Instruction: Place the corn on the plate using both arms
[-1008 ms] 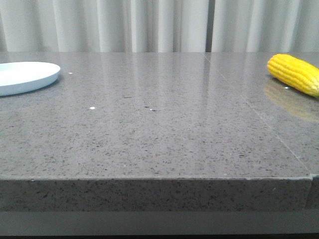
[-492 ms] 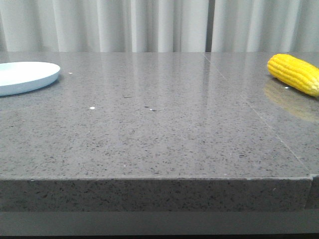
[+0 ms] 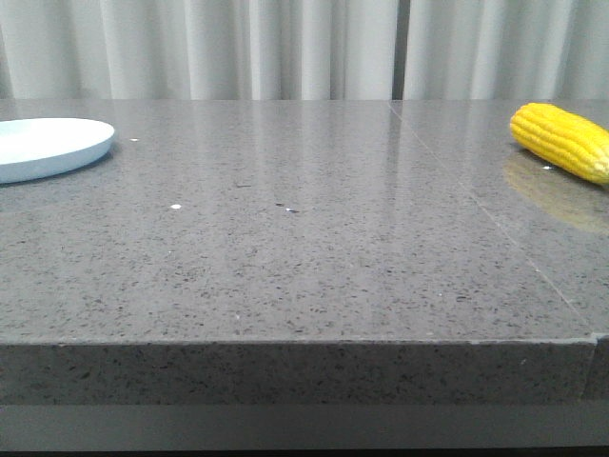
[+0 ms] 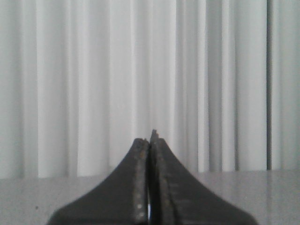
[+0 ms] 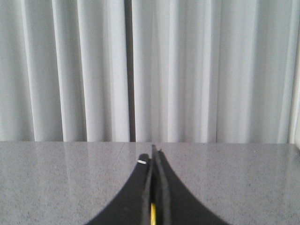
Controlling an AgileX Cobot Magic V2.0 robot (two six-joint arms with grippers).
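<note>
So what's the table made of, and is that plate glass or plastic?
The table looks like polished stone, maybe granite or quartz: grey, speckled all over, and shiny enough to mirror the corn and the curtain. The plate is smooth, plain pale blue-white and not see-through, so not clear glass. It could be plastic or glazed ceramic; the look alone can't settle which.

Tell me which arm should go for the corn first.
Right, probably. The corn lies at the table's far right, the plate far left. Both the left gripper and right gripper are shut and empty.
</note>
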